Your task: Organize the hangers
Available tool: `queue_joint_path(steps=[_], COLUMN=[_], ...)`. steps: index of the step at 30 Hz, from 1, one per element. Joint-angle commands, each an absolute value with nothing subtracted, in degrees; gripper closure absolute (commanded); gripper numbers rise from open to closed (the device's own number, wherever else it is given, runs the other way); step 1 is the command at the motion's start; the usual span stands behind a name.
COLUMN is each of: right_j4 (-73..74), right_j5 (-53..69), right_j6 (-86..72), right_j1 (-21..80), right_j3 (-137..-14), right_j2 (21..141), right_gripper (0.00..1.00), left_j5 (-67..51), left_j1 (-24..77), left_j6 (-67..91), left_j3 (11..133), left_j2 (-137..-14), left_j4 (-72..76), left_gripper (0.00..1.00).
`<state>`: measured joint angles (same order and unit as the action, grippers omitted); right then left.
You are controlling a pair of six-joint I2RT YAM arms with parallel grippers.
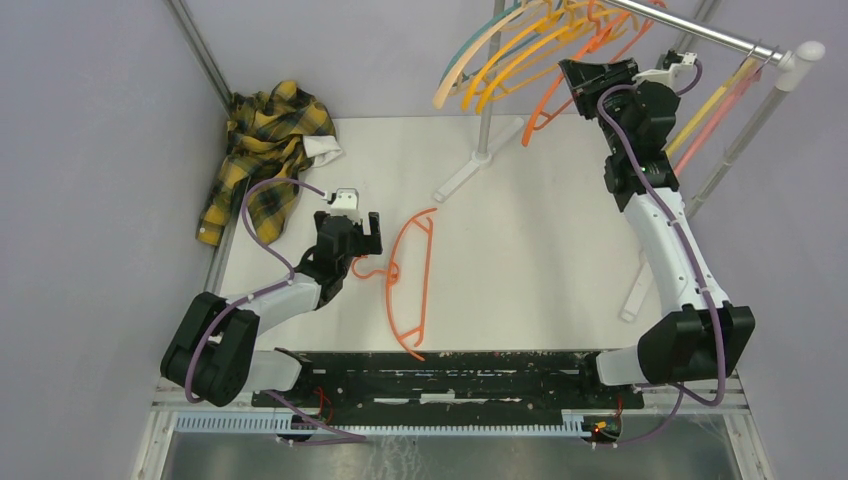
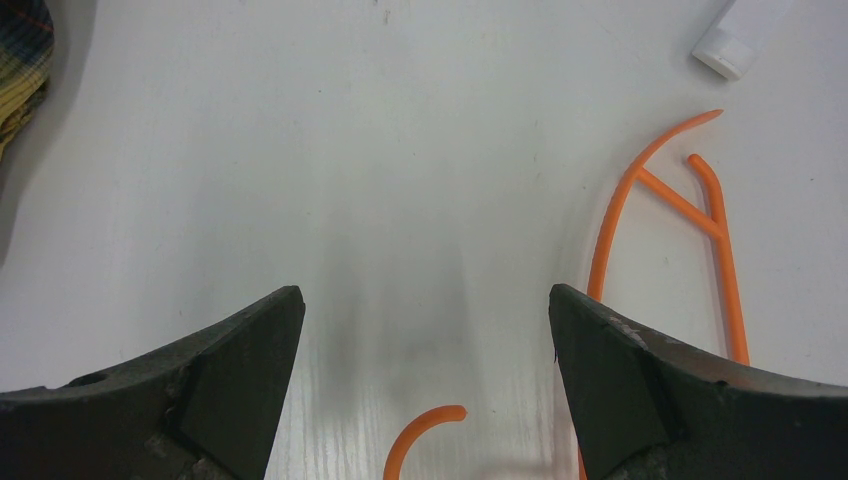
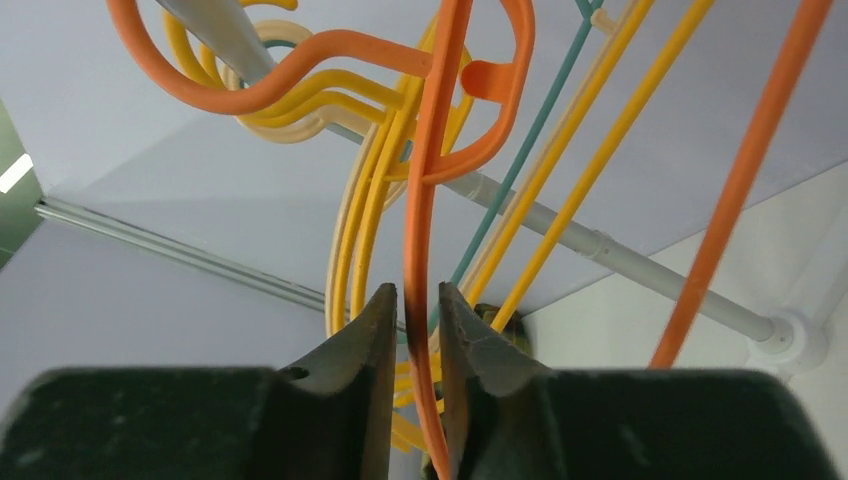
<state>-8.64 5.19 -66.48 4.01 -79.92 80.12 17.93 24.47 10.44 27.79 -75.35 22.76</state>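
Up at the rail [image 1: 700,30], the right gripper [image 3: 417,300] reaches into the bunch of hangers [image 1: 510,55] hooked there: yellow, peach, teal and orange ones, crowded toward the rail's left part and fanning down and leftward from it. A thin bar of one orange hanger [image 3: 425,190] runs straight between the jaws, which stand almost together around it; whether they pinch it or merely flank it cannot be told. That hanger's hook curls over the rail just above the gripper in the wrist view, beside yellow and peach hooks. A second orange bar [image 3: 744,180] slants past on the right of that view, apart from the fingers. Near the rail's right end, a yellow-and-pink pair [image 1: 715,103] dangles on its own.

Well below and left of the rail, a loose hanger [image 1: 427,275], orange too, lies flat on the table [image 1: 540,250]. The left gripper [image 2: 425,292] hovers low at its hooked side, jaws spread wide and holding nothing. The hook tip [image 2: 440,411] shows on the tabletop between them, touching neither finger. Farthest left of the rail, a plaid shirt [image 1: 262,150] lies crumpled at the table's far-left corner.
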Motion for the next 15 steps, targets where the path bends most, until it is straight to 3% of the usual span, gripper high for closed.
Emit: queue_joint_path(steps=[1, 3, 7, 10, 15], right_j4=[-8.37, -7.5, -7.21, -5.71, -0.51], right_j5=[7.71, 7.39, 4.53, 3.62, 4.46], right_j6=[-66.2, -65.78, -63.11, -59.78, -53.97], right_j1=[3.78, 3.78, 3.78, 3.9, 5.78], right_j3=[-81.5, -79.9, -73.96, -70.3, -62.73], right_j2=[80.94, 79.57, 72.87, 66.69, 56.78], right_gripper=[0.59, 0.42, 0.21, 0.14, 0.12], left_j5=[18.81, 18.75, 18.63, 18.59, 18.34], left_j1=[24.34, 24.35, 24.27, 24.28, 24.27], left_j6=[11.67, 11.69, 11.76, 11.85, 12.11], left_j3=[29.08, 29.06, 29.07, 29.07, 29.11], left_j2=[-74.05, -74.17, -74.18, -74.31, -74.88], left_j4=[24.65, 24.77, 24.78, 24.85, 25.13], left_gripper=[0.01, 0.01, 0.01, 0.01, 0.01])
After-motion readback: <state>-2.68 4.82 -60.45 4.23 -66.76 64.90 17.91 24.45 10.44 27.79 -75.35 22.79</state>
